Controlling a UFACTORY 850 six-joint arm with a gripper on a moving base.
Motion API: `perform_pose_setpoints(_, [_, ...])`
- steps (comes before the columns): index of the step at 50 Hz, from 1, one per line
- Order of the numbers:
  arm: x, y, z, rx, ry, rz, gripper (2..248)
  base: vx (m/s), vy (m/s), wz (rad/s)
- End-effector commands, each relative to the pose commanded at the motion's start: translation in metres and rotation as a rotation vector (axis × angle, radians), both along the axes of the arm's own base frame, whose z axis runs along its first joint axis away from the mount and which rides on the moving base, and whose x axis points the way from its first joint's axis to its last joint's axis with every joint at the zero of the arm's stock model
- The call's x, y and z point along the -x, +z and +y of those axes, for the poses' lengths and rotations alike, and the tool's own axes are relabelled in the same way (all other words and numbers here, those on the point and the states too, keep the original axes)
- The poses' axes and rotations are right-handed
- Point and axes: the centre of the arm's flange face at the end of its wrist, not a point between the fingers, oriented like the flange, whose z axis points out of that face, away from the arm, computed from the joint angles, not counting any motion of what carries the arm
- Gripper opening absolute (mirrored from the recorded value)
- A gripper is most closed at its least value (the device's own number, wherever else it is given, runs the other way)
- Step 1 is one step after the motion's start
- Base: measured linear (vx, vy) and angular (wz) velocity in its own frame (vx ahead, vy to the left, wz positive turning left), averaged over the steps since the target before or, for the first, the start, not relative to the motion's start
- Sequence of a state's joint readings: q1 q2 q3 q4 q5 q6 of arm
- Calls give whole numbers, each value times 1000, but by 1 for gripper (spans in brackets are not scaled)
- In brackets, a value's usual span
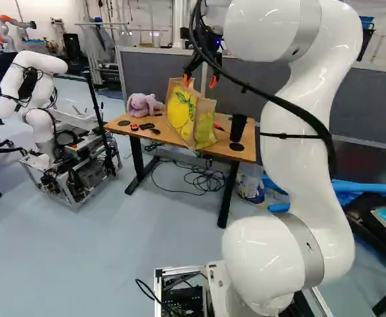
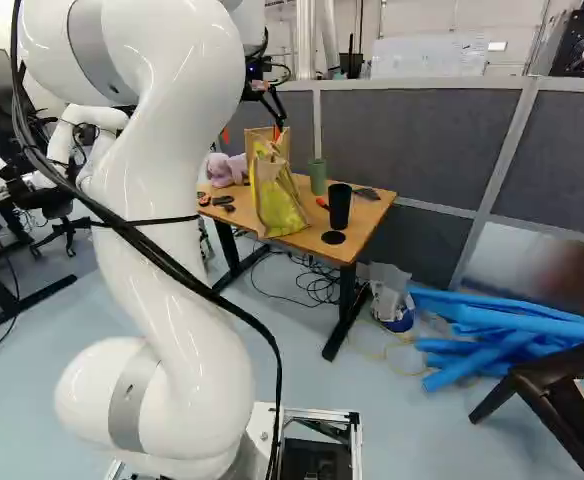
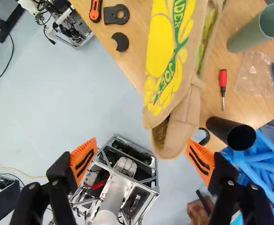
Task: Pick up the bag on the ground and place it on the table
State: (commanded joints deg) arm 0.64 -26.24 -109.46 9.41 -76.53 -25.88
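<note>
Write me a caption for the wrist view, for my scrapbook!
Open gripper near a yellow-patterned bag at the table's edge, beside a red screwdriver and black cup.

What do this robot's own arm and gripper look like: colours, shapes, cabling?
The arm is glossy white, with smooth curved links and rounded joints ringed by grey bands. Black cables run along its outside, and a thin black strap crosses one link. The gripper is black, with two fingers carrying orange pads marked by dark slots.
</note>
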Motion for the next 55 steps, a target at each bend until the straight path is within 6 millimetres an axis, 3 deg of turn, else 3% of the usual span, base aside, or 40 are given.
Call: perform_pose_setpoints(55, [0,0,0,0,0,0,247,-165,0,18])
